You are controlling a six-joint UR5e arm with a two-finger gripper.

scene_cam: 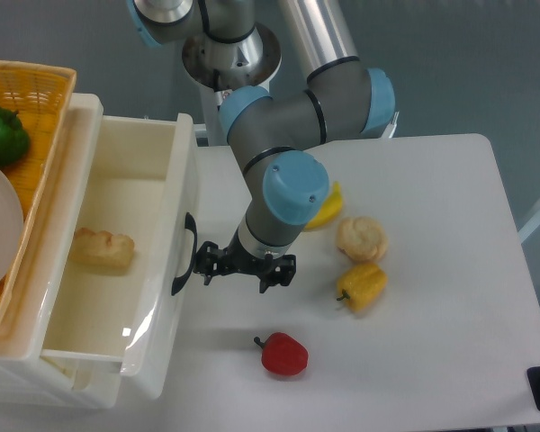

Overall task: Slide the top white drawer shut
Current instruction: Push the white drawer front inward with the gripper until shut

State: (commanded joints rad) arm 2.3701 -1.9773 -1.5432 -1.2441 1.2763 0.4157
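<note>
The top white drawer (117, 252) stands pulled well out at the bench's left side — nothing closed yet (a bread piece (103, 247) lies inside). The claw (243, 268), fingers spread and empty, hovers just beside the black handle (184, 254) — the whole push remains.

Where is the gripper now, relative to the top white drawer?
The gripper is just right of the top white drawer's black handle, well above the table, with a red pepper nearer the camera.
</note>
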